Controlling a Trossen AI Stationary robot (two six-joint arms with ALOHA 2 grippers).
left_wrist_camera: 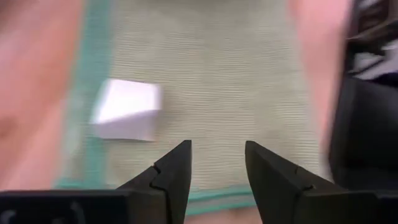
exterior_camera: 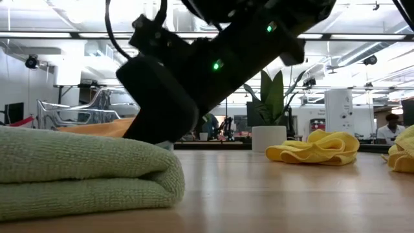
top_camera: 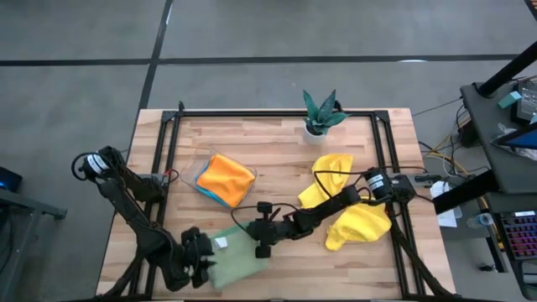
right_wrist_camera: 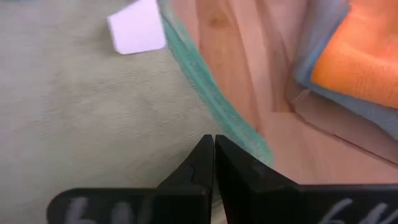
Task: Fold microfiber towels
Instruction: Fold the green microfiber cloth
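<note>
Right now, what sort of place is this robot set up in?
Probably a robotics lab or workshop. The wooden table sits on bare concrete floor, the low view shows a big open room with ceiling strip lights and more equipment, and a cabled rack stands beside it.

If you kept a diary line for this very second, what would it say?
step: folding pale green towel | left gripper: open above it | right gripper: shut at its edge | two yellow towels: unfolded
</note>
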